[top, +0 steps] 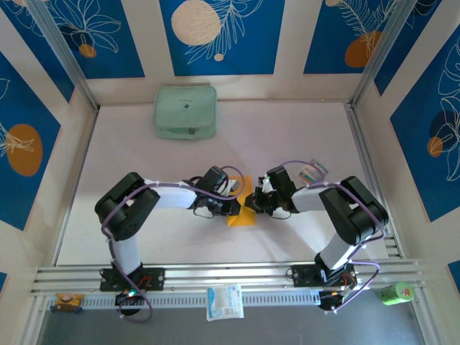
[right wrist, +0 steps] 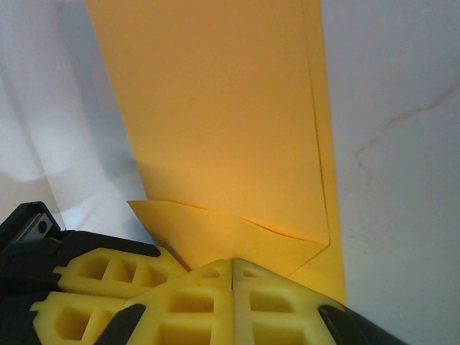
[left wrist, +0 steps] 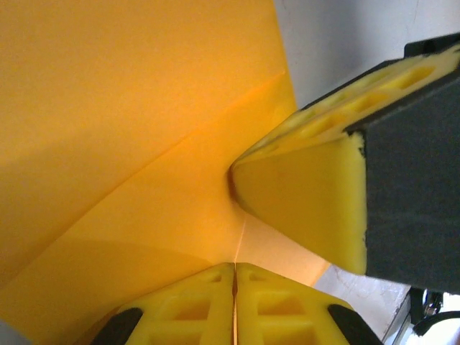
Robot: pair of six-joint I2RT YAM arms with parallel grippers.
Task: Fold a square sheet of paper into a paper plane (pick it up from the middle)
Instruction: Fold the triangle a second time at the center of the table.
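Two grippers: I read the right one as clenched, nipping the paper at its fingertips, and the left one as still slightly open.
Left gripper (top: 235, 208): well apart from the green pouch (top: 185, 112), toward the arm bases and a little to its right. In the left wrist view its pads are close together but not yet shut, with the paper's edge running into the gap.
Right gripper (top: 254, 203): farther right of the pouch, almost tip to tip with the left one. In the right wrist view its pads are closed and the paper comes straight out from between them.
Square sheet of paper (top: 241, 218): well apart from the pouch on the base side, between the two grippers. I cannot tell whether it lies on the table (top: 144, 158) or hangs just above it.
Done so far: the sheet is no longer flat. One layer lies doubled over another along a long edge, a small flap is turned up near the right gripper, and a diagonal crease shows in the left wrist view.
Left to do: I see no pointed nose and no narrow dart shape. I judge the paper plane to be at an early-to-middle stage, with the nose and wing folds outstanding.
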